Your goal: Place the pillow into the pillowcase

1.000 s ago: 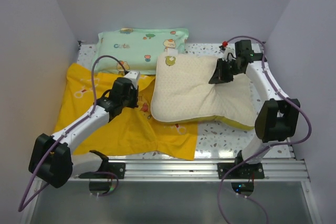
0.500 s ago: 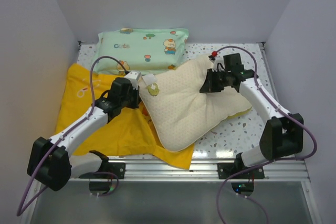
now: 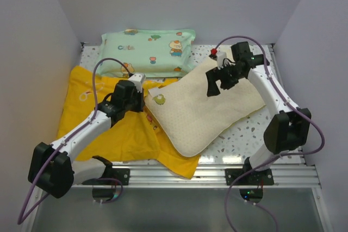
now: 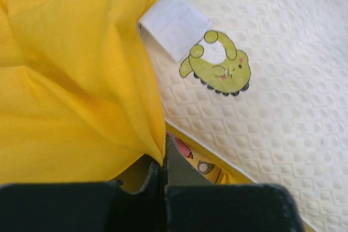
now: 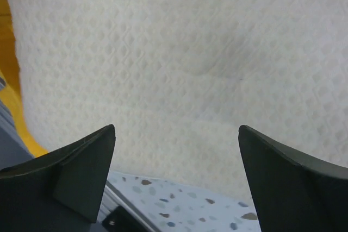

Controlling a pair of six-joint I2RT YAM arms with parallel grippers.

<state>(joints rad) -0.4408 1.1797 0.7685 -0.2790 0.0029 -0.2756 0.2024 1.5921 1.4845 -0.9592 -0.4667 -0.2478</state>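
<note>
Over at the left side of the surface the yellow pillowcase [image 3: 117,134] lies spread and rumpled, reaching from the left edge toward the near edge, with a mint-green cartoon pillow [image 3: 149,51] sitting behind it against the far edge. The left fingers [image 4: 165,158] are closed tight on a fold of the yellow cloth near its right-hand side; from the wrist view it looks like the upper layer at the case's opening, with a strip of printed yellow showing underneath. Right beside that pinch is a white label [image 4: 174,25] and the small green cartoon patch [image 4: 217,69] on the corner of the cream pillow [image 3: 201,110]. The pillow lies flat and slantwise across the middle of the surface, its patch corner pointing at the left fingers and its near-left edge resting on the yellow cloth, the rest stretching out toward the far right corner over the bare speckled surface [image 3: 244,134]. The right fingers [image 3: 216,84] hang over the far right part of the pillow, spread wide with nothing between them; I cannot tell whether they touch it. As I see it, the job is barely begun: the pillow's corner is lined up at the opening, but nearly all of it is outside, and the whole push into the case is left to do.
</note>
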